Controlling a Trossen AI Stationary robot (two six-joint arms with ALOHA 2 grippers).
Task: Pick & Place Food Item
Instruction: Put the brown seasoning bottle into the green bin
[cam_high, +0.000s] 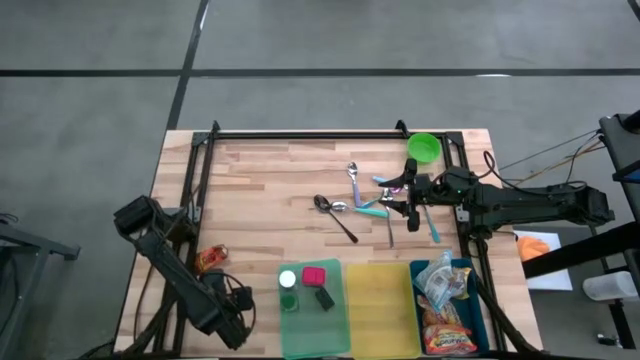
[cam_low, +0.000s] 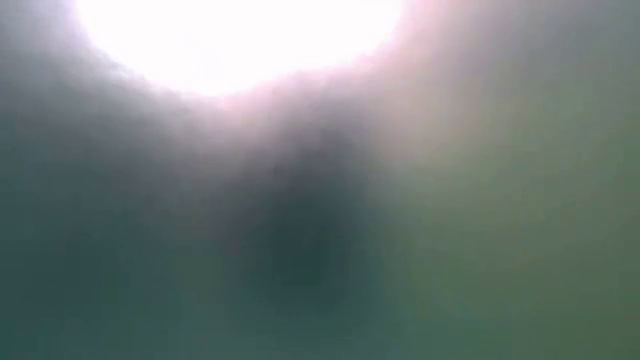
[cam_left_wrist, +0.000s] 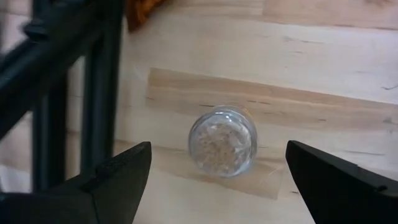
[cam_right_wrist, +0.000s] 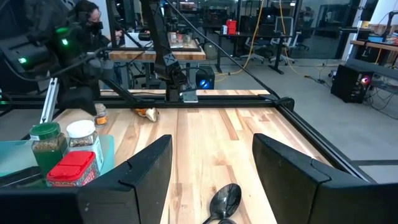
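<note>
From overhead, the right pincer (cam_high: 403, 193) hangs empty with fingers apart amid the cutlery (cam_high: 352, 205), while the snack (cam_high: 210, 260) sits by the left arm at the desk (cam_high: 260, 180) edge, so reaching could scatter spoons. Nothing shows in the low view. The left pincer (cam_left_wrist: 217, 180), wide apart, straddles a jar (cam_left_wrist: 222, 140) that might roll; the right wrist sees a spoon (cam_right_wrist: 224, 200).

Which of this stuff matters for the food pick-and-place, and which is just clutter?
Likely the job: small jar under the open left gripper; orange snack packet; yellow tray; blue bin of snacks.
Lying about: spoons under the open right gripper; green bowl; jars on the green tray.
</note>
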